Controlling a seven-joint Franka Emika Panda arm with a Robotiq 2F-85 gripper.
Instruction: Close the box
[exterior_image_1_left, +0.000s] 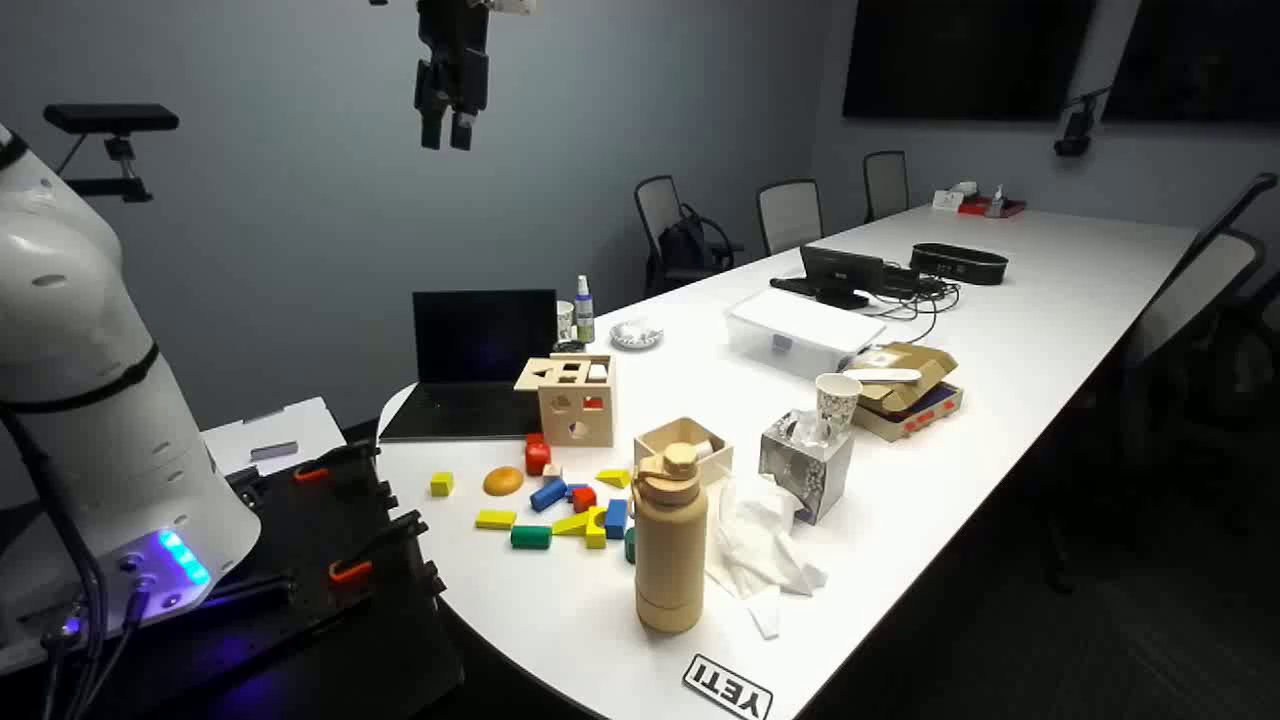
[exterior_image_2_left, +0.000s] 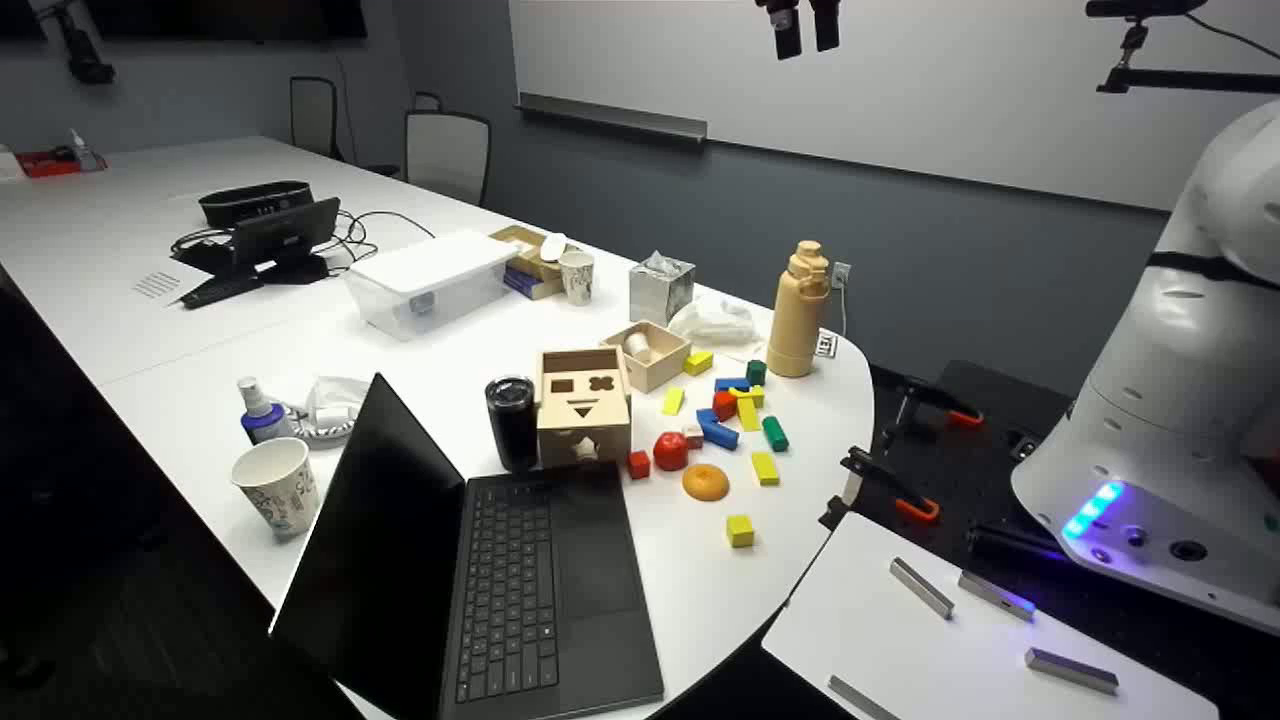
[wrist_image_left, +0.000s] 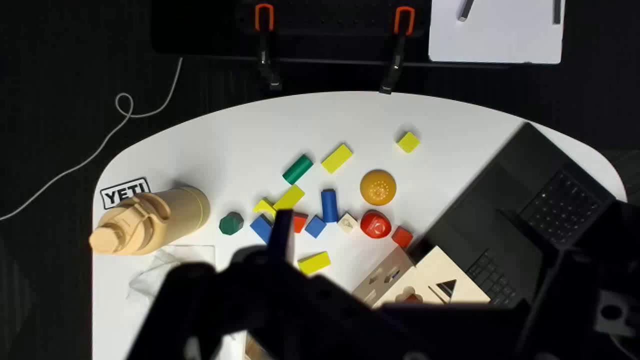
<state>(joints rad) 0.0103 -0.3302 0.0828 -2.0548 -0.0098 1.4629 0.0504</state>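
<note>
Office meeting room: long table, chairs, whiteboard, wall screens.

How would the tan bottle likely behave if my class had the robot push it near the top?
The tan bottle would probably tip, as it stands tall and slim. Once down, it could well roll, since its body is round. Its smooth-looking sides might also prove slippery.

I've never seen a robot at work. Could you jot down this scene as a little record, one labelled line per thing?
Surface: white table
Claw: high over the table, tips apart, nothing between them
Laptop: open, dark screen
Wooden shape box: lid jutting past one side
Loose blocks: red, yellow, green and blue, scattered
Bottle: tan, upright
Tissue box: tissue poking from the top
Clear bin: white cover on
</note>
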